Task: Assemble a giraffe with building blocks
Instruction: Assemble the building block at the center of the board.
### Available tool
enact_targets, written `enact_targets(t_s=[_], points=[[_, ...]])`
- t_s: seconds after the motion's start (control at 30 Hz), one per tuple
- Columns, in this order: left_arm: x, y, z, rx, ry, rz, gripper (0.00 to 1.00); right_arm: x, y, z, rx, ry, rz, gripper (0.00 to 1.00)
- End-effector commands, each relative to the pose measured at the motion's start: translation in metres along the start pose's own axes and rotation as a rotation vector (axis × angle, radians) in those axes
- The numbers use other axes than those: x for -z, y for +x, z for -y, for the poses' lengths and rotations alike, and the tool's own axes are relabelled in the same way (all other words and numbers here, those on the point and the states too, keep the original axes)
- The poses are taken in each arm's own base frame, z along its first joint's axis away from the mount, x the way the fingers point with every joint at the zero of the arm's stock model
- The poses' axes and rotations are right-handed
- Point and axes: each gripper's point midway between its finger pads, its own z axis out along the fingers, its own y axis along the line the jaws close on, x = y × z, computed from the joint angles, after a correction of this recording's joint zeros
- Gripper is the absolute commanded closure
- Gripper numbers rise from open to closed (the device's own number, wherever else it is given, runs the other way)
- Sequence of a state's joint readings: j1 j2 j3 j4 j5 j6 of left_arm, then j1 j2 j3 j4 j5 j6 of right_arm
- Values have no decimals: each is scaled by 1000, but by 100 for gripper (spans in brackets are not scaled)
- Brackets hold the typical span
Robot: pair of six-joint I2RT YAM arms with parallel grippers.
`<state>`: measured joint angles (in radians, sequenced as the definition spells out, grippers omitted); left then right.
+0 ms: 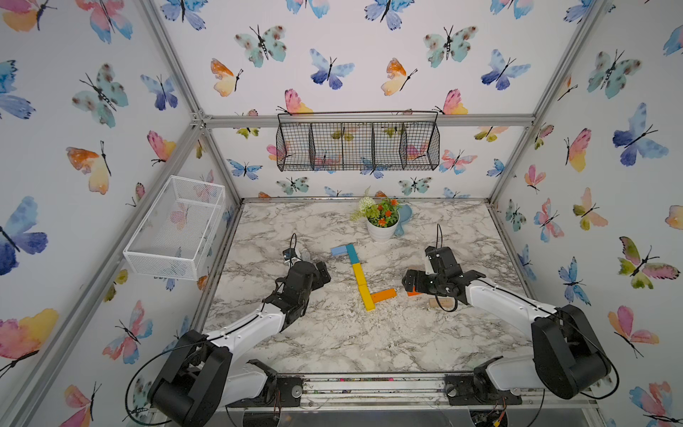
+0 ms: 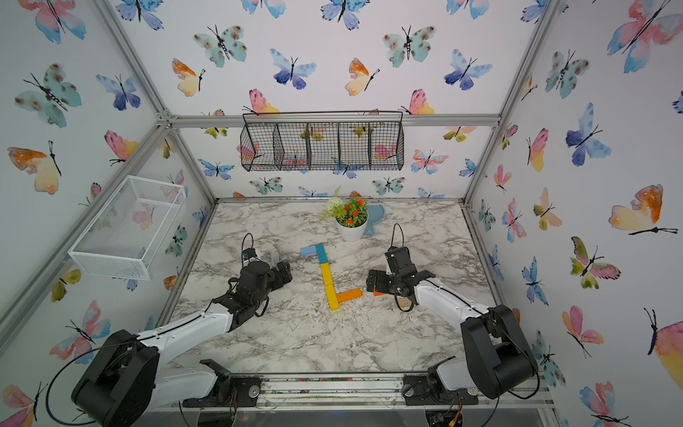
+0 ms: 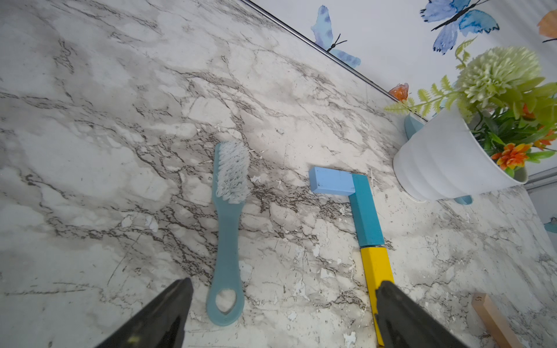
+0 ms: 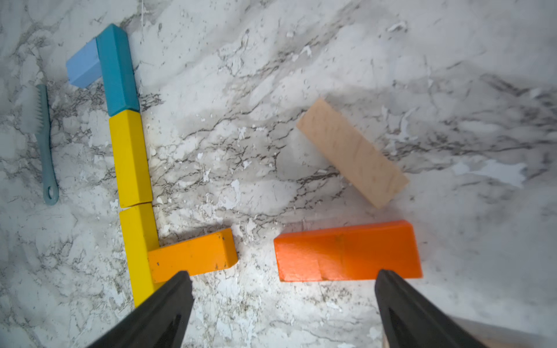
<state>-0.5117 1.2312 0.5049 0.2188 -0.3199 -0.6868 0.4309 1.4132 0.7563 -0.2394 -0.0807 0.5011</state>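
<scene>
**Top views.** The part-built giraffe (image 1: 360, 275) lies flat at the middle of the worktop (image 1: 332, 340), head end toward the far edge. It is made of a light-blue bar (image 1: 337, 251), a teal bar (image 1: 352, 253), two yellow bars (image 1: 364, 292) end to end, and a placed orange bar (image 1: 384, 295) branching toward the right edge. The right gripper (image 1: 407, 284) hangs just beside that bar's free end, above the loose orange bar (image 1: 413, 294), of which only a sliver shows. The left gripper (image 1: 325, 274) sits on the neck's other flank, toward the left edge. The right arm is therefore the nearer to the loose bar.

**Left wrist.** The left gripper's jaws are spread wide and carry nothing. A whole brush (image 3: 227, 235) lies on the worktop between them (a tool, not a block). The neck runs past one finger.

**Right wrist.** The right gripper's jaws are also spread wide and empty. The loose orange bar lies flat directly ahead of the fingertips, offset toward one finger. Its long axis runs along the line joining the two fingers and nearly in line with the placed orange bar, with a clear gap between their ends. Closing as posed would probably meet the bar lengthwise, so a grip across its narrow width seems to need a quarter turn of the wrist. A plain-wood bar (image 4: 351, 153) lies slanted just beyond, apart from it.
</scene>
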Motion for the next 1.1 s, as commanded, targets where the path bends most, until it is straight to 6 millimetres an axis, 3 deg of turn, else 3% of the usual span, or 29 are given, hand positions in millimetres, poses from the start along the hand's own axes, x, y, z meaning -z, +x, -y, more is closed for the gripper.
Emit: enact_targets(t_s=[0.0,0.17,0.37,1.07], points=[[1,-2,2,-17,3,8,2,-9,-3,21,30,83,-30,0],[-2,3,5,-29,21,-15,2,-22,-9,31,56,129,-54,0],[-8,9,11,-34,42,-51,2,-40,6,20,36,43,-117,0],[-7,9,12,-36,50,-52,2,-37,18,-1,-55,-109,-105,0]])
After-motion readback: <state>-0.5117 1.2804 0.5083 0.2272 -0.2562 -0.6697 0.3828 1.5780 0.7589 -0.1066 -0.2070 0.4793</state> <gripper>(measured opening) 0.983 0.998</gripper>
